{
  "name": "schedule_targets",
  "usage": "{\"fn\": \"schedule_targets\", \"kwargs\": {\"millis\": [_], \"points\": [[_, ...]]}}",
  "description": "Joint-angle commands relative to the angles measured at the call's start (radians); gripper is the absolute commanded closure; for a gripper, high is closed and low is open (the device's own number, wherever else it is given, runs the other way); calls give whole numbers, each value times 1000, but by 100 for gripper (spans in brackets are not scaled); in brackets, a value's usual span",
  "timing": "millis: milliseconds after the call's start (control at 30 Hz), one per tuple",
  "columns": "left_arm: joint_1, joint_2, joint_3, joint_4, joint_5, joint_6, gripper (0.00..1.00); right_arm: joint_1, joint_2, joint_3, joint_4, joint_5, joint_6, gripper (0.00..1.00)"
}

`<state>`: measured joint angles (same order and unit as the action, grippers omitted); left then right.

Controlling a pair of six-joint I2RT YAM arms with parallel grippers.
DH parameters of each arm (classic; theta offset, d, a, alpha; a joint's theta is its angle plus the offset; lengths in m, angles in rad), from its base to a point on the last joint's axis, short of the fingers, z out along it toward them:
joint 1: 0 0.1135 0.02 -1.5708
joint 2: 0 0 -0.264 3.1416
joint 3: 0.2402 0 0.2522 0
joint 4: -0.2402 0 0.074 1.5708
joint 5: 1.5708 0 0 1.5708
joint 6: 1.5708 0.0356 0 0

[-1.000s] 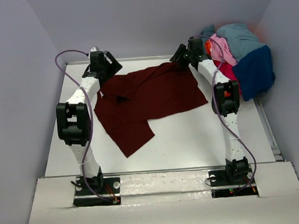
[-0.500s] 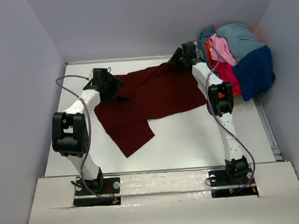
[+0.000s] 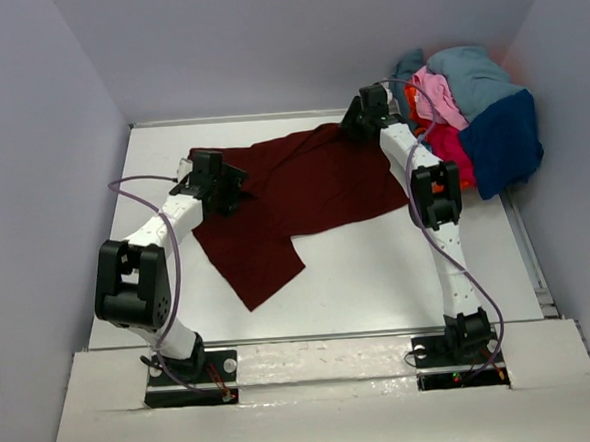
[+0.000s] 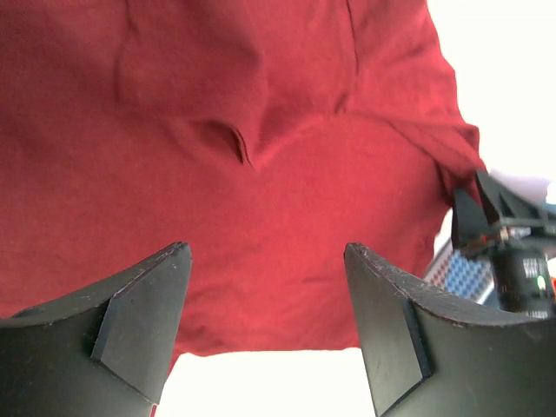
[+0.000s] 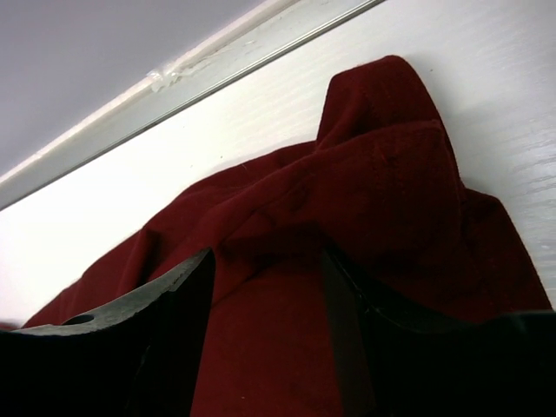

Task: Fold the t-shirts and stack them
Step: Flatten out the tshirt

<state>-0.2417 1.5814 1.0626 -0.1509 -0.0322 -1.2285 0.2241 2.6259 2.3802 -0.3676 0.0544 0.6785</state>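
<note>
On the table the shirt lies spread and rumpled. My left gripper hangs wide open over its left side, empty. My right gripper sits parted at the bunched far corner, gripping nothing.

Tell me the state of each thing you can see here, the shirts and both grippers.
Maroon shirt: spread out on the table, wrinkled, not folded.
Other shirts: heaped unfolded at the table's far right corner.
Left gripper: open, over the maroon shirt.
Right gripper: open, at the maroon shirt's far right corner.
</note>
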Motion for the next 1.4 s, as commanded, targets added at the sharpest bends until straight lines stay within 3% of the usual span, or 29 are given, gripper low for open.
{"fn": "schedule_targets", "kwargs": {"millis": [0, 267, 400, 500, 533, 567, 800, 1067, 1367], "points": [[2, 41, 25, 45, -75, -49, 18, 1, -86, -12, 18, 56, -57, 41], [2, 188, 115, 135, -141, -37, 22, -57, -103, -36, 13, 116, -63, 40], [2, 230, 158, 183, -162, -29, 44, -66, -99, -21, 21, 107, -68, 39], [2, 256, 209, 174, -201, -13, 67, -66, -102, -24, 30, 108, -74, 39], [15, 261, 211, 181, -196, -12, 84, -66, -106, -27, 35, 101, -70, 39], [28, 261, 209, 188, -187, -11, 94, -66, -109, -30, 38, 93, -62, 39], [68, 86, 116, 191, -134, 96, 94, -66, -172, -124, 119, -27, 104, 37], [142, -188, 5, 54, -121, 205, 94, -66, -216, -174, 105, -24, 66, 32], [176, -291, -145, 30, -109, 190, 94, -66, -273, -272, 42, -47, 59, 30]]}}
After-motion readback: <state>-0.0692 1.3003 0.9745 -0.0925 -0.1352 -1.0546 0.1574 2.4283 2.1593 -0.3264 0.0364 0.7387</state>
